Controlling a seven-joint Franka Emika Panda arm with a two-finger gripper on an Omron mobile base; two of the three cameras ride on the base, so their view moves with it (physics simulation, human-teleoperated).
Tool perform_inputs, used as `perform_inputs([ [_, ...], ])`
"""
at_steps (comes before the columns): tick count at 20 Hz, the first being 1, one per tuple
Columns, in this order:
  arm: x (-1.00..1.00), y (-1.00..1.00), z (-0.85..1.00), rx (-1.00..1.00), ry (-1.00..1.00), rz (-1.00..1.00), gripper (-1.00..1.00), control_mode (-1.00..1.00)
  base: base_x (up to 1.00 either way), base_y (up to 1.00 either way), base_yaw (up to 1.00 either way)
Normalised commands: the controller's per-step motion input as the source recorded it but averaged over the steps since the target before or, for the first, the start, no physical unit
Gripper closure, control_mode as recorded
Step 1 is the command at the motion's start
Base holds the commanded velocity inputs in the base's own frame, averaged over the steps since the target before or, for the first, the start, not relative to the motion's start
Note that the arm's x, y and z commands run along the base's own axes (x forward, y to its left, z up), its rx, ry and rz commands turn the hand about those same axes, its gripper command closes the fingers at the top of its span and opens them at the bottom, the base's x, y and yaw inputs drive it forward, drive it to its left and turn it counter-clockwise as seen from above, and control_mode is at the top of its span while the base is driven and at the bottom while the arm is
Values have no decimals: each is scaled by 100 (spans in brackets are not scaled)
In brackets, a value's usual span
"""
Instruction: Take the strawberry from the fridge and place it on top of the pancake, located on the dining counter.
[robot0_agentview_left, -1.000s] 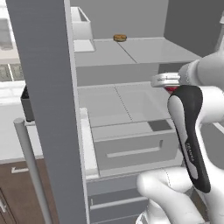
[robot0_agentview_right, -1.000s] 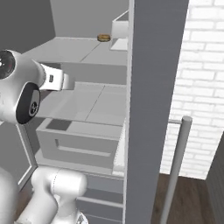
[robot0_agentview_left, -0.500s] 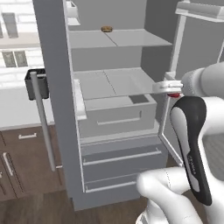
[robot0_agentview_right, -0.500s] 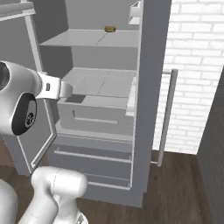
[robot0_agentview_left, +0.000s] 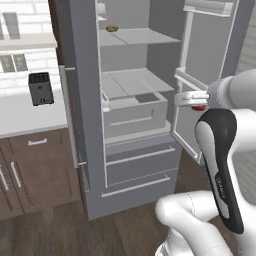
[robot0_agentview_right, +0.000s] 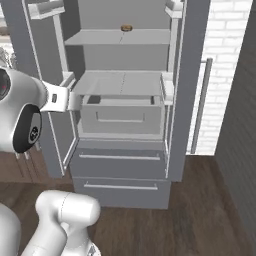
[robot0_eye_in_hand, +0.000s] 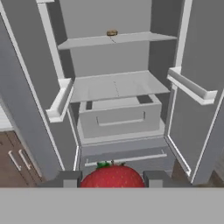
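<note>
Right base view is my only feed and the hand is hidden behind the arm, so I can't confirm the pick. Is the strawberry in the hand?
Observer: Yes. The hand view shows the strawberry between the two fingertips of the hand.
Operator: Anything left on the fridge's top shelf?
Observer: A flat round brown food item lies there.
Operator: What's beside the fridge?
Observer: In the left base view, a dark toaster stands on a pale counter.
</note>
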Motion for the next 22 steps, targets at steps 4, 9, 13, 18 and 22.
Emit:
perform_inputs([
  [4, 0, 0, 0, 0, 0, 0, 100, 100, -100, 56, -2],
  [9, 0, 0, 0, 0, 0, 0, 100, 100, -100, 57, 16],
  [13, 0, 0, 0, 0, 0, 0, 100, 100, -76, 71, 33],
  [18, 0, 0, 0, 0, 0, 0, 100, 100, -43, 88, 42],
  [22, 0, 0, 0, 0, 0, 0, 100, 100, -24, 87, 44],
])
